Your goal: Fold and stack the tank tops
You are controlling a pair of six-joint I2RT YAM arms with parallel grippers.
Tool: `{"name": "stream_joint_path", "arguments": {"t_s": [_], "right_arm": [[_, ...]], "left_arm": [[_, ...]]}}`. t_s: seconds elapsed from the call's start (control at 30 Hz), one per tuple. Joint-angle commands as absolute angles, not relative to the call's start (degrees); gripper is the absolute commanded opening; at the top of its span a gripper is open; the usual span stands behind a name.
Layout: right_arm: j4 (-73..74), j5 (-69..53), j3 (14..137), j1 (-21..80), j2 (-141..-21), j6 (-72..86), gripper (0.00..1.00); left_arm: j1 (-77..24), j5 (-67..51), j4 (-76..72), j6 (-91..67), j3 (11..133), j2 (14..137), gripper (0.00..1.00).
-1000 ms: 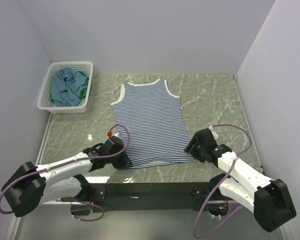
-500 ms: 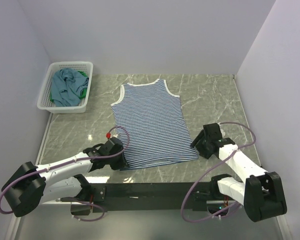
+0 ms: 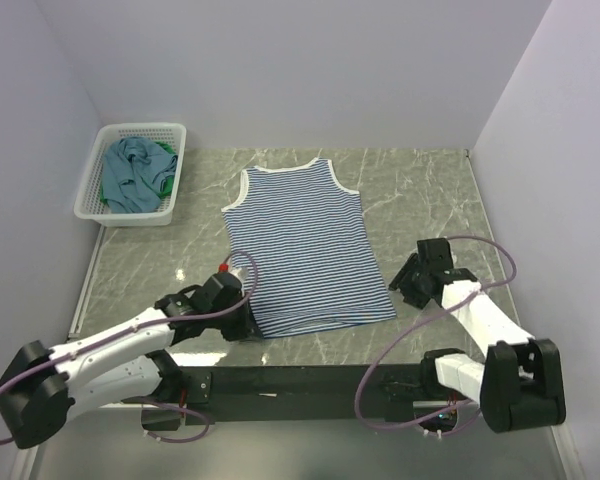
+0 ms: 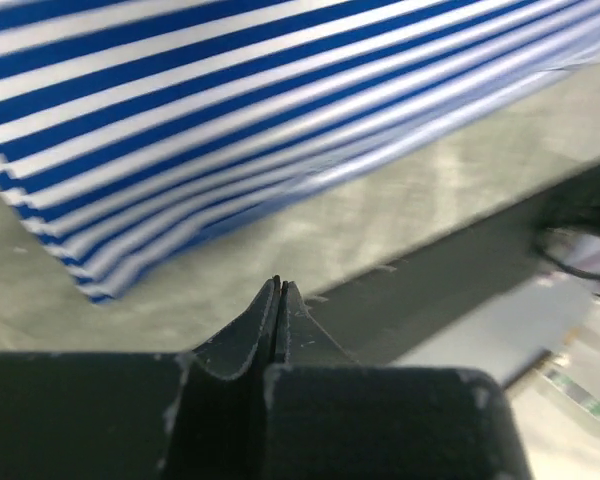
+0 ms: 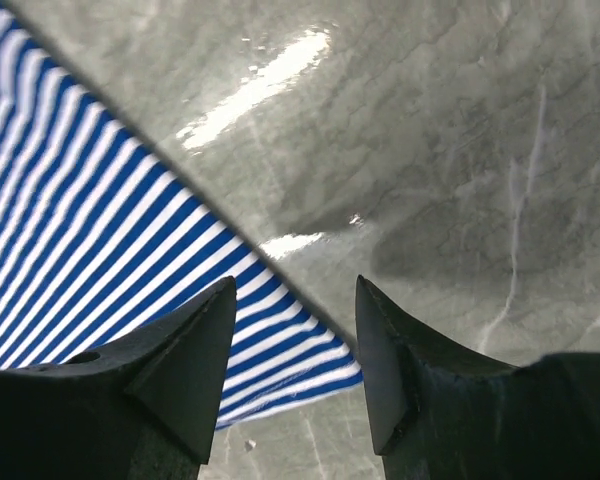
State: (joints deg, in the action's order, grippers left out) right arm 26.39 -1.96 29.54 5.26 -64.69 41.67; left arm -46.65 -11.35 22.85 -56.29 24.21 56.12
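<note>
The right gripper has just let go of the striped tank top and pulled back. 1 second ago it sat right on the near right corner of the top. Now it is off the cloth, out toward 3 o'clock, over the bare table. The corner it left lies flat. The left gripper has stayed by the near left corner.

This likely means the smoothing step is done. The top lies spread out flat, neck toward 12 o'clock and bottom edge toward 6 o'clock. It has no fold in it yet. The next step is probably the 1st fold. The other 2 tops, the teal top and the green top, are bunched in the white basket at 10 o'clock on the table, so most of the job is not done yet.

In the right wrist view, the right gripper has its 2 fingers spread apart and holds nothing. The striped tank top lies under it and off to 9 o'clock, and its corner ends just below the gap.

In the left wrist view, the left gripper has its fingers pressed together with no cloth between them. The striped tank top lies just ahead at 12 o'clock, and its corner is at the lower left.
</note>
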Motion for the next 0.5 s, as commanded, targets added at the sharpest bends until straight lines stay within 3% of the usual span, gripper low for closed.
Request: {"name": "stream_joint_path", "arguments": {"t_s": [0.0, 0.1, 0.2, 0.33, 0.47], "right_arm": [[28.1, -1.0, 28.9, 6.3, -57.6, 40.2, 0.58], [27.7, 2.5, 29.1, 15.6, -51.8, 44.0, 0.57], [27.1, 6.1, 32.6, 30.8, -51.8, 47.5, 0.56], [26.5, 11.6, 39.9, 44.1, -60.5, 51.1, 0.56], [24.8, 16.6, 48.8, 57.5, -71.4, 51.9, 0.56]], "left_arm": [[-46.8, -6.7, 27.0, -56.8, 31.2, 51.1, 0.01], [-44.0, 5.4, 34.7, -57.1, 40.1, 49.9, 0.10], [-37.1, 5.5, 35.1, -54.3, 44.4, 52.0, 0.14], [-21.8, 1.1, 32.2, -49.4, 50.7, 59.8, 0.18], [-14.7, 0.8, 26.9, -48.3, 55.0, 68.1, 0.18]]}}
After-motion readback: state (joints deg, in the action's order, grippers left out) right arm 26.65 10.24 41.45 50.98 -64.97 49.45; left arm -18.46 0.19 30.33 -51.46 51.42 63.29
